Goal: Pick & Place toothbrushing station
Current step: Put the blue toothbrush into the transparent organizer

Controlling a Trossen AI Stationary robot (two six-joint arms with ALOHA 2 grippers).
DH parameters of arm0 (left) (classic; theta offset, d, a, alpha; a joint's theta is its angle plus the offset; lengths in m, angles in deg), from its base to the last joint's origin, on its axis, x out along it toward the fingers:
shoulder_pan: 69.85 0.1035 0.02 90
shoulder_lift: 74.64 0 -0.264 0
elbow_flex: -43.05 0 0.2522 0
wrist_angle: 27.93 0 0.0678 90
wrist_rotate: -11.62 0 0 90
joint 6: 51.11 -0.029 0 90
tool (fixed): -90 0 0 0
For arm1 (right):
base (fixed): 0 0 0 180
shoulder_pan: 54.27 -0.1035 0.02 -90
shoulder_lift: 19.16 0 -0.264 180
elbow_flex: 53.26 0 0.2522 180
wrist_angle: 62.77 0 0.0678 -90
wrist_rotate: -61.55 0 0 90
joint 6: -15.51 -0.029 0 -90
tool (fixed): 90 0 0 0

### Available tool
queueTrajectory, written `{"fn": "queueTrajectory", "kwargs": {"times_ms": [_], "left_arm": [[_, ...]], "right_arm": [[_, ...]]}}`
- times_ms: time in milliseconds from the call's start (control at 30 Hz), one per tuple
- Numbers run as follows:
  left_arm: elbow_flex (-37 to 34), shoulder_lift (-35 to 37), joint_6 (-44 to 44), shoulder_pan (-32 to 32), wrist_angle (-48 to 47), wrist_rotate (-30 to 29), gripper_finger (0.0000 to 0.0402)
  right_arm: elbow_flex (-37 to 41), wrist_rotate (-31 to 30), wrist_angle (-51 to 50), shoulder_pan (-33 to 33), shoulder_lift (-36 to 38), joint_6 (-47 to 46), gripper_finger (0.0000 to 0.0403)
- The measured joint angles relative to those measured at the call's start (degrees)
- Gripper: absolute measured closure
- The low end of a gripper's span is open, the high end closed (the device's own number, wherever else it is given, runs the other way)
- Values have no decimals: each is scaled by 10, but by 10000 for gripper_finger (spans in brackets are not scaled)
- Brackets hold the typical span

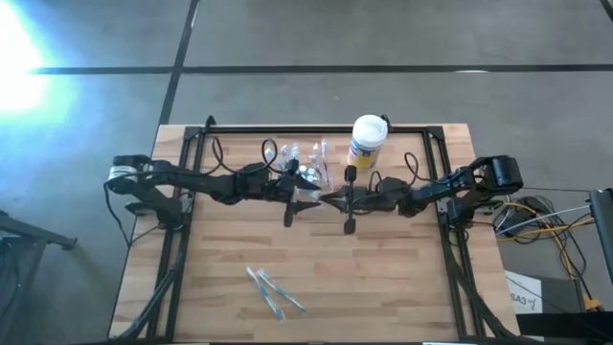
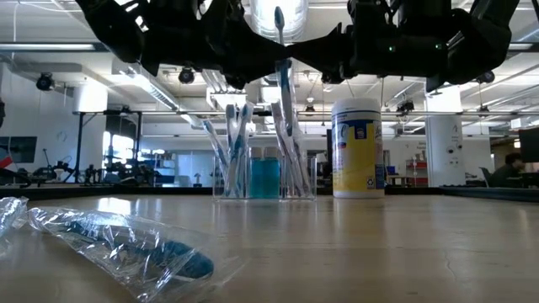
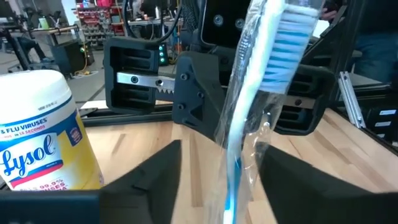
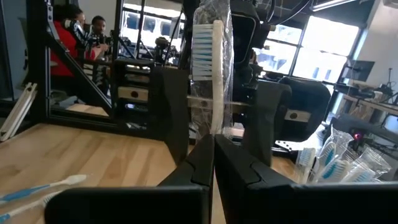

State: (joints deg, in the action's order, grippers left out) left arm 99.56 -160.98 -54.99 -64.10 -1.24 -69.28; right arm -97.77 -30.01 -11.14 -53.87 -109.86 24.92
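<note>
the station (image 1: 308,165) sits at the table's back edge, left of the canister (image 1: 367,140), brushes standing in it. both grippers meet just in front of it. the right gripper (image 4: 214,146) is clenched on a wrapped toothbrush (image 4: 208,68), held upright. the left gripper (image 3: 214,162) brackets the same brush, fingers apart, not clamped. the left arm is nearer the station.

- The wrapped toothbrush (image 3: 261,93) between the left gripper's (image 3: 217,180) fingers is cut off at both ends.
- The toothbrushing station (image 1: 311,165), just beside that gripper, is partly covered by it.
</note>
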Motion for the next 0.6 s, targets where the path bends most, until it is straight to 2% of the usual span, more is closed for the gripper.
{"fn": "queueTrajectory", "kwargs": {"times_ms": [333, 400, 600], "left_arm": [[0, 0, -18, 0, -3, 36, 374], [0, 0, -19, 0, -3, 39, 381], [0, 1, -19, 0, -4, 39, 367]], "right_arm": [[0, 2, 0, 0, 1, 0, 395], [0, 2, 0, 0, 1, 0, 395], [0, 2, 0, 0, 1, -1, 394]]}}
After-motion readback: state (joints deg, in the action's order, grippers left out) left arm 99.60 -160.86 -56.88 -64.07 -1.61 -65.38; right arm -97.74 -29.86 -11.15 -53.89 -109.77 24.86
